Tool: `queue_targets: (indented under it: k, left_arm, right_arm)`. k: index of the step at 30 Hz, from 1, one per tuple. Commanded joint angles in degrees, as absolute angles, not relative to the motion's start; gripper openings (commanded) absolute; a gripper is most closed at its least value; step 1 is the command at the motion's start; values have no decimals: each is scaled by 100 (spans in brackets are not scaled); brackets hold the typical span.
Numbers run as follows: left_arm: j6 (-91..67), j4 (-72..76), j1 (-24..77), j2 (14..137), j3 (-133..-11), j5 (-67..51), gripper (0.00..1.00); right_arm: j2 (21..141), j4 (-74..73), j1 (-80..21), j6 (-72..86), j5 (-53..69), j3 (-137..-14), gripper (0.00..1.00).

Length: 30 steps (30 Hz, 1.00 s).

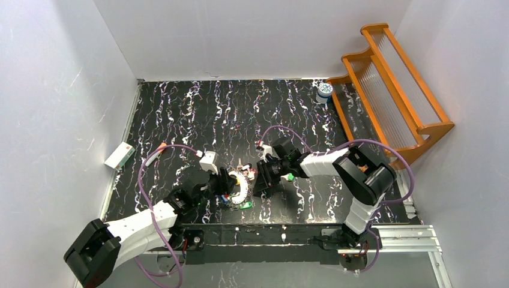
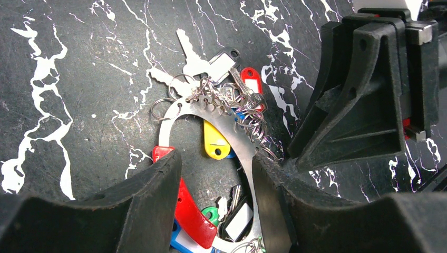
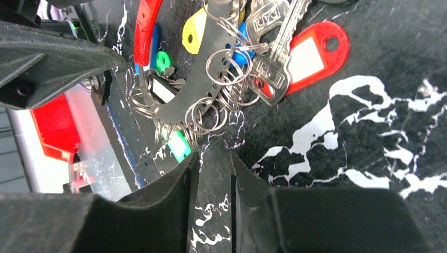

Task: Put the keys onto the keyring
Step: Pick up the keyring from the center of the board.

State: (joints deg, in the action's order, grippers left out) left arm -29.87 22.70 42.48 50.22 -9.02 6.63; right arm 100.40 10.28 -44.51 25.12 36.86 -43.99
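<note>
The flat, silvery, horseshoe-shaped metal keyring [image 2: 238,138] lies on the black white-veined table [image 2: 74,63], strung with small split rings [image 3: 219,68] and silvery keys [image 2: 194,62] with coloured tags. The left gripper [image 2: 216,157] hovers by the keyring, fingers half apart, holding nothing. The right gripper [image 3: 212,158], just beside the keyring's ring-laden edge, shows a narrow, empty gap.

The left arm [image 1: 141,227] and right arm [image 1: 327,161] have white link shells between bulky black joint housings, with a purple cable [image 1: 143,180] looping along each. The left end effector [image 1: 231,187] and right end effector [image 1: 262,175] are black, with thick matte fingers [image 2: 158,205]. A white camera block [image 1: 208,161] tops the left wrist.
</note>
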Motion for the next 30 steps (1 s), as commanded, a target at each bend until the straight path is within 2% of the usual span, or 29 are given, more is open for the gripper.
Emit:
queue_targets:
  k: [1, 6, 13, 16, 21, 24, 27, 30]
  left_arm:
    - [-2988, 2326, 4219, 4978, -900, 749, 50]
    - [-2980, 2360, 4218, 4940, -896, 756, 50]
    - [-2947, 2391, 4211, 4924, -913, 756, 51]
    - [-2927, 2395, 4218, 4897, -923, 756, 51]
    - [-2900, 2431, 4218, 4901, -932, 782, 51]
    - [-2885, 2488, 4216, 4957, -940, 774, 51]
    - [-2870, 2544, 4213, 5026, -970, 761, 51]
    - [-2850, 2570, 4212, 5090, -1001, 752, 51]
  right_arm:
    - [10439, 1063, -4414, 2543, 3586, -4552, 32]
    - [10626, 1219, -4414, 2544, 3880, -4631, 30]
    - [10806, 1415, -4426, 2586, 4098, -4663, 36]
    - [10859, 1450, -4422, 2610, 4128, -4722, 33]
    - [10881, 1450, -4422, 2581, 4203, -4778, 23]
    - [10881, 1454, -4434, 2567, 4262, -4790, 22]
    - [10881, 1485, -4459, 2558, 4332, -4798, 25]
    - [10890, 1532, -4538, 2539, 4411, -4799, 34]
